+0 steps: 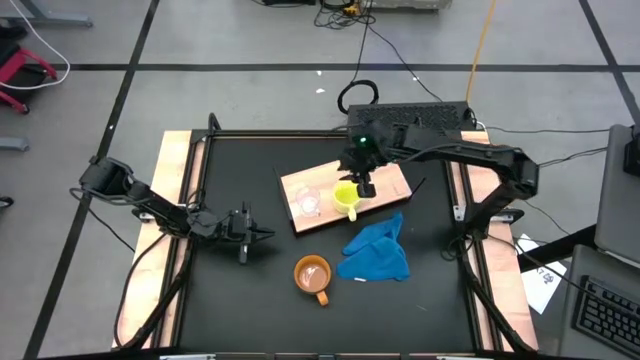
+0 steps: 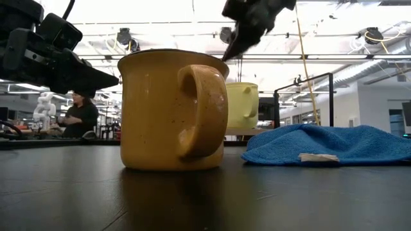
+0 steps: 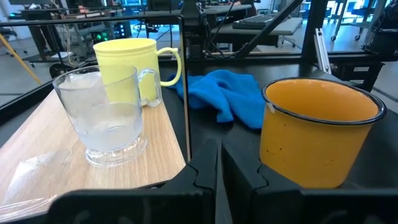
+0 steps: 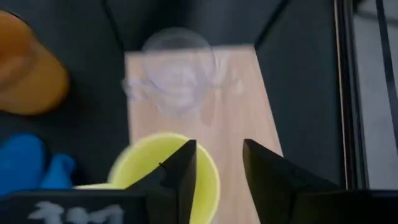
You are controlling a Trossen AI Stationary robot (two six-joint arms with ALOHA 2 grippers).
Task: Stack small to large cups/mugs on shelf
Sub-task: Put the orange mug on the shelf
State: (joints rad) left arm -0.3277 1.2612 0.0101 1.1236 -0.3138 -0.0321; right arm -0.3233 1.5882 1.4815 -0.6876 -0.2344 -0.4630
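**Q:** Right gripper [image 4: 217, 163], then: where does it stand, and in what state?

**A:** It is mine, and it hangs over the yellow mug [image 1: 345, 197], fingers parted with a clear gap between them; the wrist view shows one finger over the mug's mouth and the other outside the rim, nothing held. The mug stands on the shelf [image 1: 385, 180], just beside the glass cup [image 1: 309, 203]. The orange mug [image 1: 312, 276] sits off the shelf on the table [image 1: 230, 290], near the blue cloth [image 1: 377, 252].

**Q:** Which step do you judge this to be?

**A:** Either taking hold of the yellow mug's wall or having just let it go; I cannot tell which. Small and middle vessels are on the board, the large one is not.

**Q:** How is it done well?

**A:** I would straddle the rim squarely, away from the handle, and move straight up or down so the glass alongside is not nudged. The orange mug then needs a place beyond the yellow one.

**Q:** And the left gripper [image 1: 243, 228]?

**A:** It waits low over the table, left of the shelf; its fingers look nearly together.
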